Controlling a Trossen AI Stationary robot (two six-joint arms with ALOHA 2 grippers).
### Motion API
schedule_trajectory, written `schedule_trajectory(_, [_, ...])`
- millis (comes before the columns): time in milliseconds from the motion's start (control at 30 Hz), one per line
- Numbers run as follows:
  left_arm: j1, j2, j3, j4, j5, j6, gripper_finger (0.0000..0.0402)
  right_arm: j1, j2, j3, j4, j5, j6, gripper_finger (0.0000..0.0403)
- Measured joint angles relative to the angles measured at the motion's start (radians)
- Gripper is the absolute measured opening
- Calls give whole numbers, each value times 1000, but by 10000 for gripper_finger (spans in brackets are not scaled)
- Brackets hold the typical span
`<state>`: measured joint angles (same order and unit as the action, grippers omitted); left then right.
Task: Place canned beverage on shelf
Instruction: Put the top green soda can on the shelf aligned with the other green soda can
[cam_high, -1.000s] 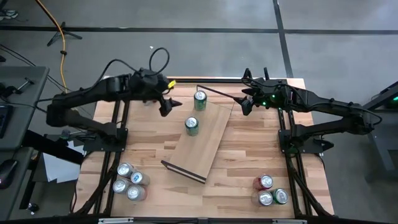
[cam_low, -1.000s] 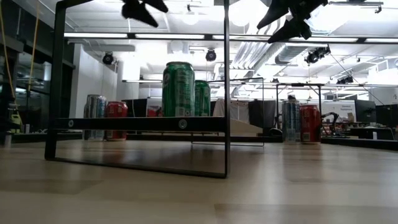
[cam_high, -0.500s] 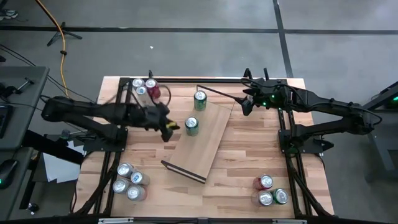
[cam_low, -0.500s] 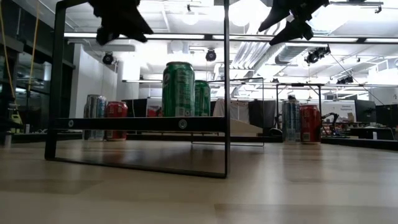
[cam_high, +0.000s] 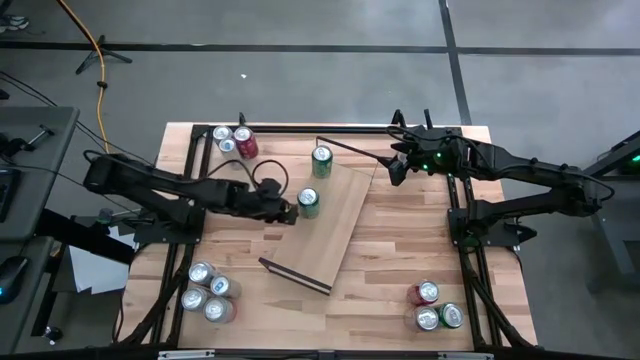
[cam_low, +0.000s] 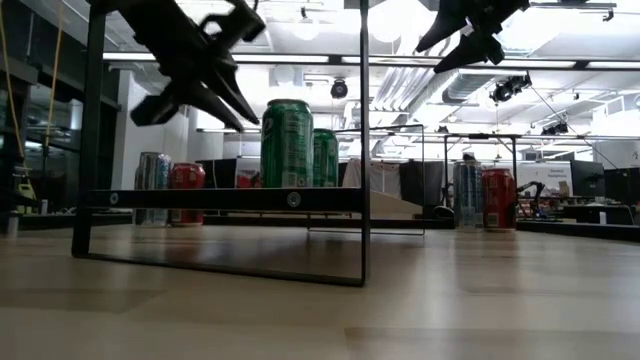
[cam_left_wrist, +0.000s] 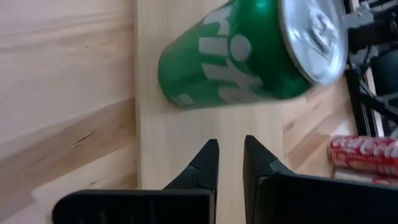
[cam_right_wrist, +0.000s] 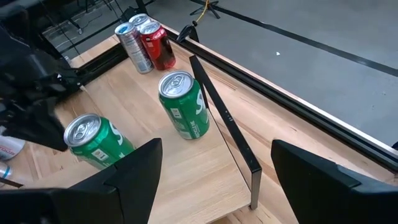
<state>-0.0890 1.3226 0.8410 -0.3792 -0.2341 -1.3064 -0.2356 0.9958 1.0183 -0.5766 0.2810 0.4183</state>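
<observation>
Standing on shelf (cam_high: 335, 215): two green cans (cam_high: 309, 202).

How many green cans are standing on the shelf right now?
2. One green can stands near the far end of the shelf; the other green can stands nearer the board's middle, just beside the shut left gripper. None looks hidden.

The left gripper (cam_high: 287, 212) now sits low at the left edge of the shelf (cam_high: 335, 225), just beside the nearer green can (cam_high: 308, 202), having swung down from the upper left of the high view, near the table's far edge. Its fingers (cam_left_wrist: 205, 165), spread a second ago, are now closed together (nothing between them). The silver and red cans (cam_high: 233, 141) it hid are uncovered.
</observation>
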Motion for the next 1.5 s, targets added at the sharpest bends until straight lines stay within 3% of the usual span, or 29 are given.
schedule_trajectory(333, [62, 88, 0, 97, -15, -1, 0, 0, 0, 0, -4, 0, 0, 287])
schedule_trajectory(800, [175, 89, 0, 185, -43, 126, 0, 0, 0, 0, -3, 3, 5, 287])
schedule_trajectory(1200, [179, 172, 0, 328, 54, 138, 0, 0, 0, 0, -3, 22, 10, 287])
schedule_trajectory(1500, [181, 218, 0, 461, 68, 123, 0, 0, 0, 0, -3, 26, 10, 287])
